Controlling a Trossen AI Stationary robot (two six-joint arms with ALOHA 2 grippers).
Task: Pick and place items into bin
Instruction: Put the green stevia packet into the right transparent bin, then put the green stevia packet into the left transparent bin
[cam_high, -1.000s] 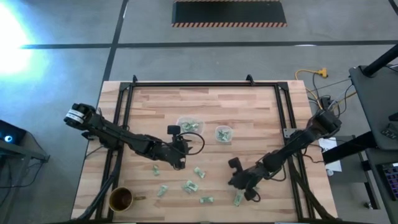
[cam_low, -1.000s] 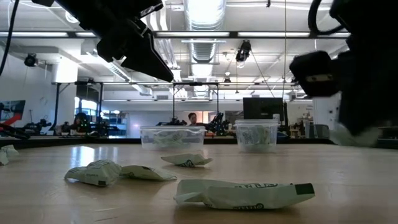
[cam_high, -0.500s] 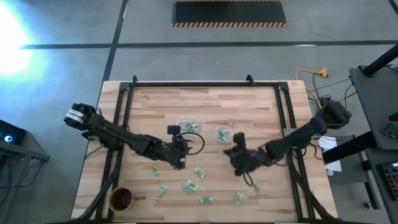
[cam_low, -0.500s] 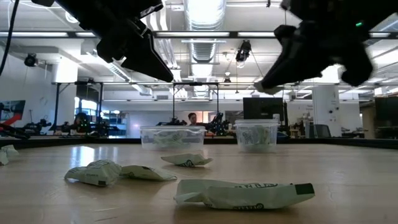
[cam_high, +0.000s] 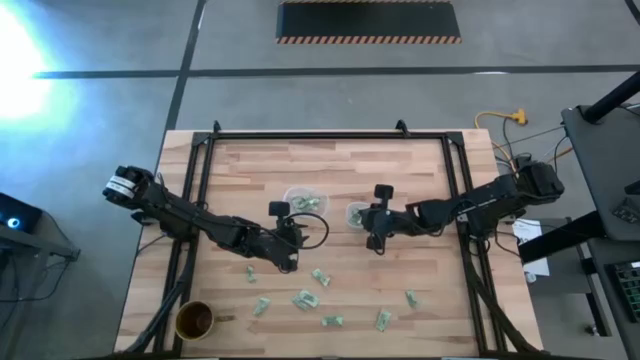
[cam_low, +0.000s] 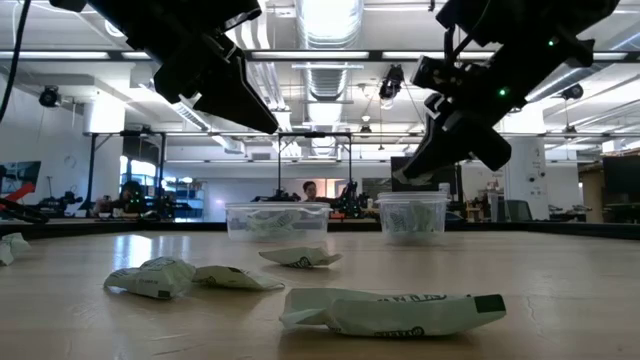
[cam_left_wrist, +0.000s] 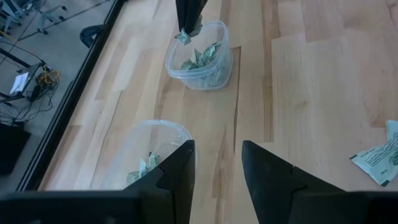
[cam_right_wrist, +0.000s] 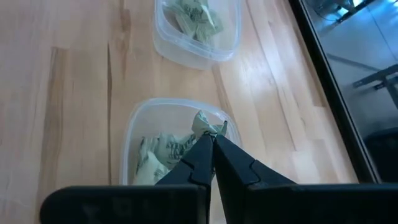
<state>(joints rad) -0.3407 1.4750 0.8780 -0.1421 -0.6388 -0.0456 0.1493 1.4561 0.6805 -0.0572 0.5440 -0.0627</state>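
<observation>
Several small pale green and white wrapped items (cam_high: 305, 298) lie loose on the near part of the wooden table, three of them close in the low view (cam_low: 390, 312). Two clear plastic bins stand mid-table, each with items inside: one on the left (cam_high: 305, 203), one on the right (cam_high: 358, 215). My right gripper (cam_right_wrist: 212, 138) is shut on one item (cam_right_wrist: 208, 126) just above the right bin (cam_right_wrist: 180, 149). My left gripper (cam_left_wrist: 217, 168) hangs open above the table beside the left bin (cam_left_wrist: 149, 155), with nothing between its fingers. My right gripper pinches one small crinkled green item (cam_left_wrist: 185, 36) between the very tips of its two fingers. The fingers slant downward from the table's right side. The item hangs at the fingertips, lifted clear, over the open top of the right bin (cam_left_wrist: 199, 59).
A round brown cup (cam_high: 195, 320) stands at the near left corner. A black metal frame (cam_high: 300, 135) runs along the table's edges. Bare wood lies at the far side of the bins. Beyond the table the low view shows a large workshop room.
My right gripper has risen from the near right part of the table and swung toward the far edge and the left, turning as it went, and now stands over the right bin with the item shut in its tips.
</observation>
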